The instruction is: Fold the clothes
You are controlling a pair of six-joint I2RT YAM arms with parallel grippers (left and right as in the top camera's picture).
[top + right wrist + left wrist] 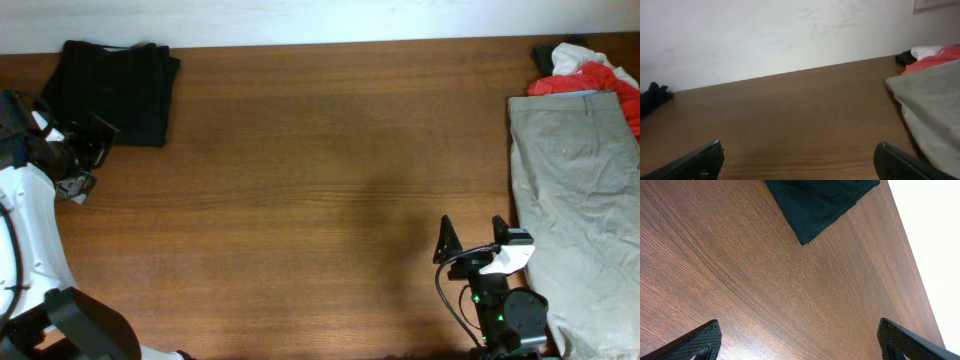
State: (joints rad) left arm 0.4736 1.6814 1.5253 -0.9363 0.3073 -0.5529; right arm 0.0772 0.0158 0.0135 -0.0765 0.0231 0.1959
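Note:
A black garment [115, 90] lies folded as a compact dark rectangle at the table's far left corner; its corner shows in the left wrist view [815, 202]. My left gripper [90, 150] is open and empty just in front of it, over bare wood [797, 342]. Beige trousers [575, 200] lie spread along the right edge and show in the right wrist view [935, 110]. Red [595, 80] and white [570, 55] pieces are bunched behind them. My right gripper [470, 235] is open and empty, left of the beige trousers [797, 160].
The brown wooden table [320, 180] meets a white wall [780, 35] at the back. A small dark piece [543, 58] lies by the red and white pieces. The right arm's base [510, 315] stands at the front edge.

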